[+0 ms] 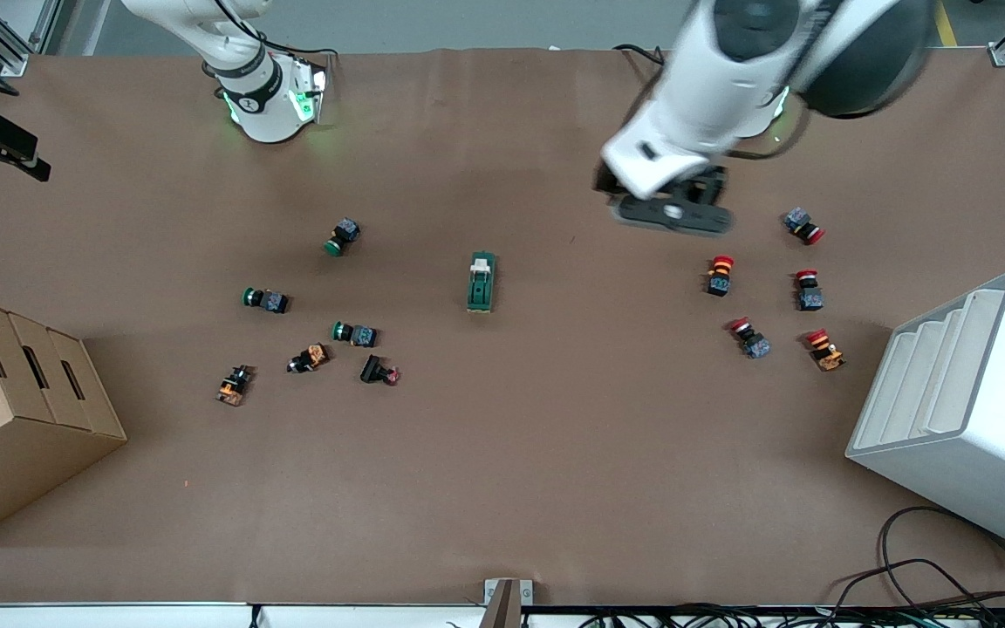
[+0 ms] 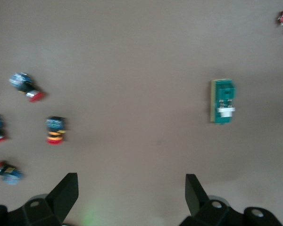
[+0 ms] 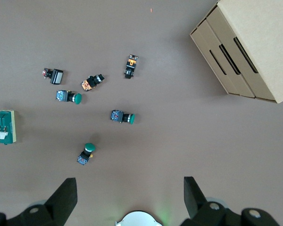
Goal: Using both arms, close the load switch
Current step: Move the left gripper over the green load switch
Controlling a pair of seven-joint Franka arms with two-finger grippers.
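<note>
While the load switch (image 1: 481, 282) lies untouched near the middle of the tabletop (image 1: 502, 488), its cream lever at the end farther from the front camera, the job appears to be at the approach step, with neither hand on it yet. From the right arm's end there is one cardboard box (image 1: 14, 392), then a scatter of six push buttons: three green-capped (image 1: 342, 236), two orange-bodied (image 1: 234, 385) and one black (image 1: 379, 372). Next comes the single switch, well apart from both groups, then five red-capped buttons (image 1: 719, 275), and one white stepped rack (image 1: 965, 410) at the left arm's end. The right hand (image 3: 129, 183) hangs above bare tabletop near its own base, fingers spread and empty. The left hand (image 2: 130, 181), fingers likewise spread, hovers over bare tabletop between the switch and the red caps. The next move likely calls for both hands to come down on the switch, one steadying the green body while the other pushes the lever over
</note>
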